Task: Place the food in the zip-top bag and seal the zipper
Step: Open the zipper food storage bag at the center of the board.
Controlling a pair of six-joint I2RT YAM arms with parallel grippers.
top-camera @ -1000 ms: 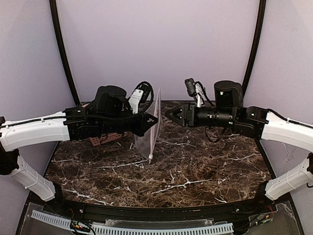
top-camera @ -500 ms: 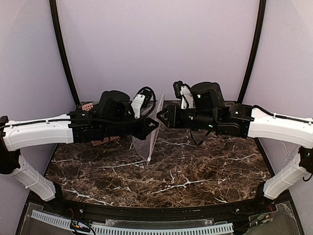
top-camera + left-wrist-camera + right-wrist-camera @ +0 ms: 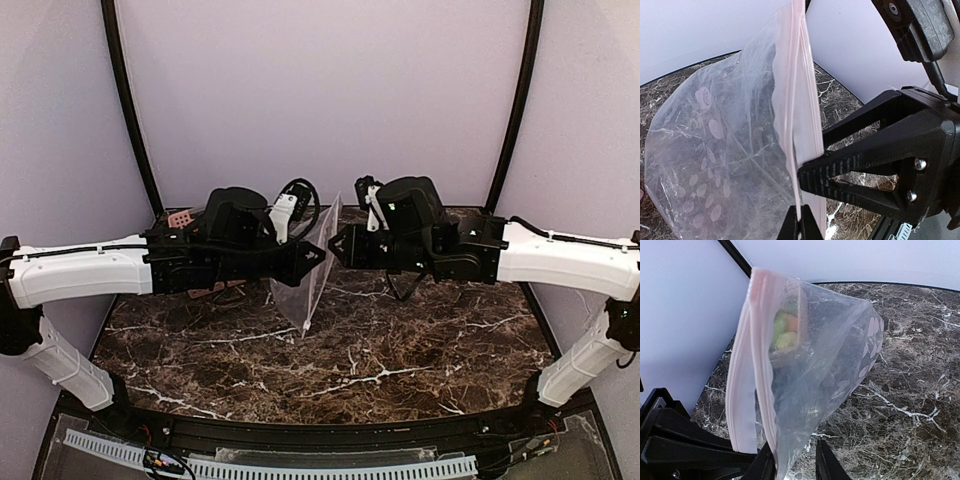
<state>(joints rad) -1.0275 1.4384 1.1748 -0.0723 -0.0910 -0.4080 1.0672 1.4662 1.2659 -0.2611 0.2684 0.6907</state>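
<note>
The zip-top bag (image 3: 308,288) hangs upright over the table between my two grippers, clear with pale dots (image 3: 715,150). My left gripper (image 3: 318,254) is shut on the pink zipper (image 3: 792,100) strip at the bag's edge (image 3: 800,226). My right gripper (image 3: 337,243) is open, its fingers either side of the bag's lower edge (image 3: 795,465); one black finger (image 3: 812,177) touches the strip. Green, yellow and orange food (image 3: 784,330) shows through the bag (image 3: 830,355); it is behind, not inside. The bag looks empty in the left wrist view.
A pink slotted basket (image 3: 181,217) sits at the back left, mostly hidden behind my left arm. The marble table (image 3: 380,350) has black posts at both back corners. The purple wall is close behind the grippers.
My right gripper has moved left to the bag, and its fingers now straddle the bag's edge. My left gripper has shifted slightly with the bag and is still shut on the strip.
</note>
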